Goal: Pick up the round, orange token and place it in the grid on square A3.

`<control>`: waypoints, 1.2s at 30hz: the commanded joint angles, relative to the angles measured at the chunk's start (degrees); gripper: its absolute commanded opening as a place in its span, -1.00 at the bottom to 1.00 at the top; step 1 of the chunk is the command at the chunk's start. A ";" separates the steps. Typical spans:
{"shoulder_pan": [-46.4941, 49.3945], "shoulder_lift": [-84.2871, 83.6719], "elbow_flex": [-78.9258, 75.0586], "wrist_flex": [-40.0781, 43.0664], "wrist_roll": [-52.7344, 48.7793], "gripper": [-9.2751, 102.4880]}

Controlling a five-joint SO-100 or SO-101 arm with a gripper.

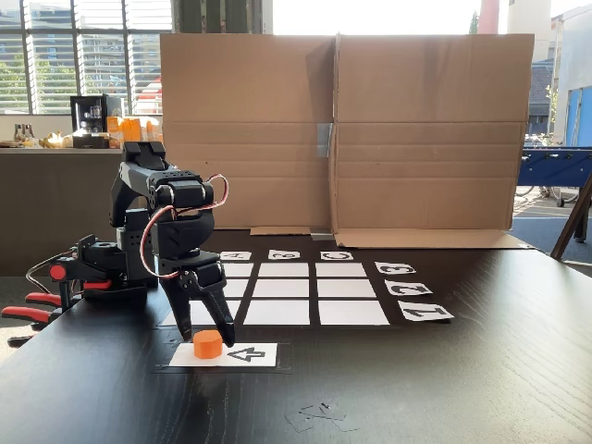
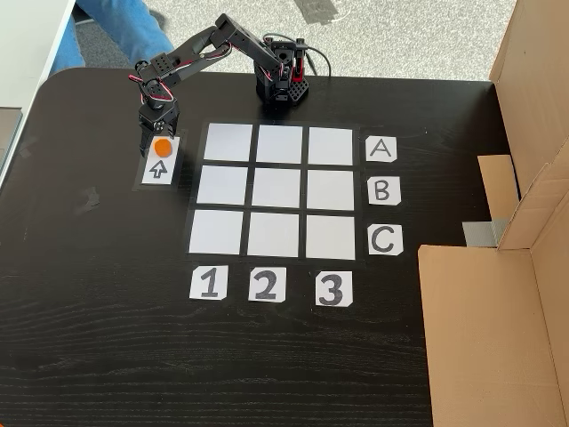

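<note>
The orange token [image 1: 208,344] [image 2: 162,147] sits on the near end of a white card with a black arrow [image 1: 248,354] [image 2: 161,167], left of the grid [image 1: 305,291] [image 2: 279,191] in the top view. My gripper [image 1: 205,331] [image 2: 158,135] points down over the token, open, one finger on each side of it; I cannot tell whether they touch it. Square A3 [image 1: 239,270] [image 2: 331,144] is the corner cell beside the A card and in the column of the 3 card; it is bare.
Letter cards A, B, C [image 2: 380,191] and number cards 1, 2, 3 [image 2: 267,285] edge the grid. A large cardboard screen [image 1: 338,129] [image 2: 498,338] stands along one table side. The arm's base [image 2: 282,84] is clamped at the table edge.
</note>
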 commanded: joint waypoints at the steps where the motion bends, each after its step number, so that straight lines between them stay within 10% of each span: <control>1: -0.62 -0.18 -2.72 0.44 -0.70 -0.14; 10: -0.53 -2.02 -3.96 0.18 -2.55 -0.85; 36: 5.71 15.82 2.29 -2.72 -14.24 -0.85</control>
